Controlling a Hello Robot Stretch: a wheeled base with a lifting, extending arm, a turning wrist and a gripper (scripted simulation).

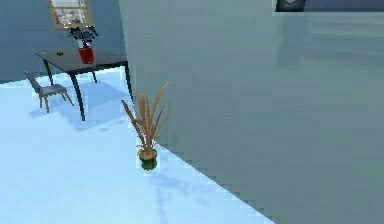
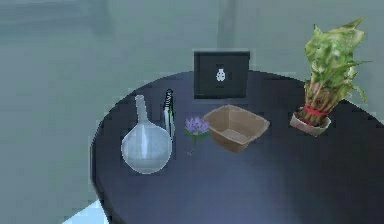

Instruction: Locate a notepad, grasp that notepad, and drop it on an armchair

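Note:
On the round dark table (image 2: 150, 200) in the arm side view, a small thin dark thing with a pale ribbed edge (image 2: 168, 108) stands upright; it looks like a spiral notepad. It is just behind a clear glass flask (image 2: 146, 145) and left of a small purple flower (image 2: 196, 127).
The same table carries a tan square bowl (image 2: 236, 127), a dark open laptop (image 2: 221, 75) and a green potted plant (image 2: 326, 75). In the forward view a dry potted plant (image 1: 148, 130) stands on the floor by a grey wall (image 1: 260, 90). Far left are a dark table (image 1: 85, 68) with a red vase (image 1: 87, 52) and a chair (image 1: 48, 92).

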